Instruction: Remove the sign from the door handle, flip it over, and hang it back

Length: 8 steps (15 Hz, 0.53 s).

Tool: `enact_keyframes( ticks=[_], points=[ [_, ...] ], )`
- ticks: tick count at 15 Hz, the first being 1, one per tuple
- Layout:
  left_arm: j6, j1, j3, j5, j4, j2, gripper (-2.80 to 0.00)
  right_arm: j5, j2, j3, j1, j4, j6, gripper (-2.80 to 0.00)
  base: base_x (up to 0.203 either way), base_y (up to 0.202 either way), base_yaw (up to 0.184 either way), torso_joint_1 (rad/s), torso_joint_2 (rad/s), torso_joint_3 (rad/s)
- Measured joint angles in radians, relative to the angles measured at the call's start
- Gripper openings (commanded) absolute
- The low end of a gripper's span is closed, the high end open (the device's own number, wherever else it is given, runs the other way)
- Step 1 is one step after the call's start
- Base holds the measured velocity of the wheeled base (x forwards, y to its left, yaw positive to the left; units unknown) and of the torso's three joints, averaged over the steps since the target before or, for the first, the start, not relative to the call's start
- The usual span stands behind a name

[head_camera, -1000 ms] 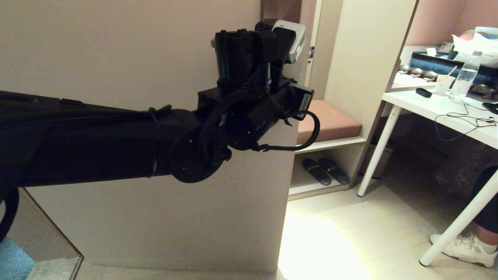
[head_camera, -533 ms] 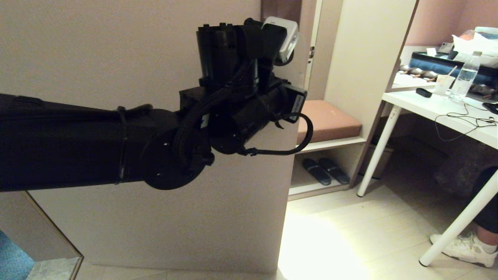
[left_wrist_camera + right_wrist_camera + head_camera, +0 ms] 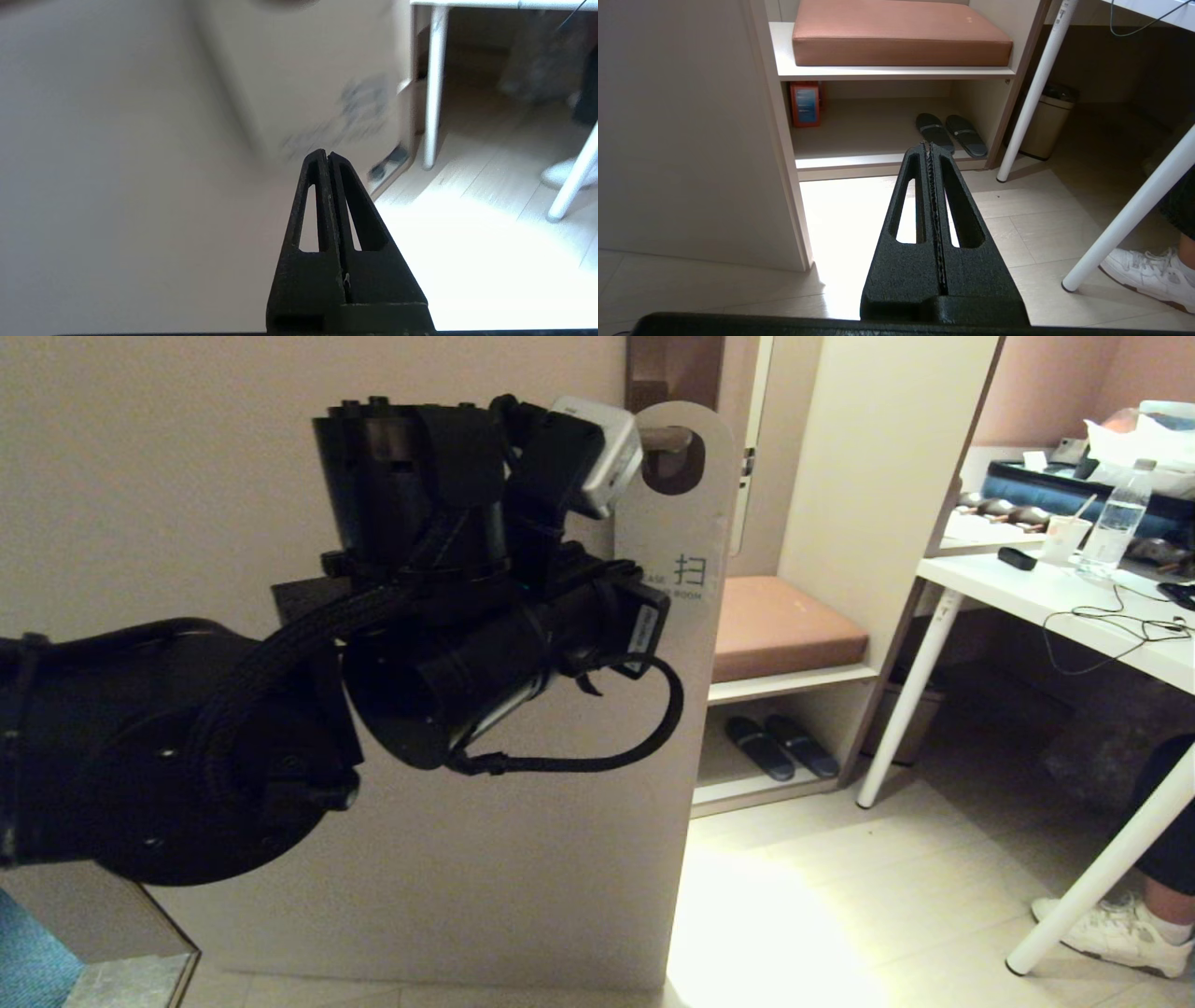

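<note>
The sign (image 3: 689,523) hangs on the door handle (image 3: 665,439), which passes through its oval hole. Its pale grey-white face with the words "MAKE UP ROOM" is turned towards me. The dark brown backplate (image 3: 674,369) rises above it. My left arm (image 3: 448,560) is in front of the sign's left edge, apart from it, and hides its own fingers in the head view. In the left wrist view my left gripper (image 3: 327,154) is shut and empty, and the sign (image 3: 317,84) is a blur beyond it. My right gripper (image 3: 928,144) is shut and empty, high over the floor.
The beige door (image 3: 233,476) fills the left. To its right is a shelf unit with a brown cushion (image 3: 789,625) and dark slippers (image 3: 780,747) below. A white table (image 3: 1055,607) stands at the right, with a person's white shoe (image 3: 1120,929) by its leg.
My left arm has drawn back to the left and nearer to the head camera. The sign and handle, hidden behind the wrist before, now show. The sign hangs free.
</note>
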Motion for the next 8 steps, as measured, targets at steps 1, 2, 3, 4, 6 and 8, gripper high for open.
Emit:
enact_keyframes(
  ticks=[1,2,3,4,6,8],
  points=[
    [0.003,0.012,0.042,0.005,0.000,-0.028,-2.80,-0.001,0.000,0.000,0.000,0.000,0.000,-2.80,0.000,0.000,0.000,0.000,0.00,0.000],
    [0.009,0.032,0.088,0.009,0.000,-0.060,-2.80,-0.001,0.000,0.000,0.000,0.000,0.000,-2.80,0.000,0.000,0.000,0.000,0.00,0.000],
    [0.016,0.062,0.127,0.011,0.000,-0.091,-2.80,-0.001,0.000,0.000,0.000,0.000,0.000,-2.80,0.000,0.000,0.000,0.000,0.00,0.000],
    [0.020,0.092,0.157,0.014,0.000,-0.116,-2.80,-0.001,0.000,0.000,0.000,0.000,0.000,-2.80,0.000,0.000,0.000,0.000,0.00,0.000],
    [0.026,0.162,0.204,0.028,-0.001,-0.165,-2.80,0.000,0.000,0.000,0.000,0.000,0.000,-2.80,0.000,0.000,0.000,0.000,0.00,0.000],
    [0.029,0.229,0.243,0.035,0.000,-0.206,-2.80,-0.001,0.000,0.000,0.000,0.000,0.000,-2.80,0.000,0.000,0.000,0.000,0.00,0.000]
  ],
)
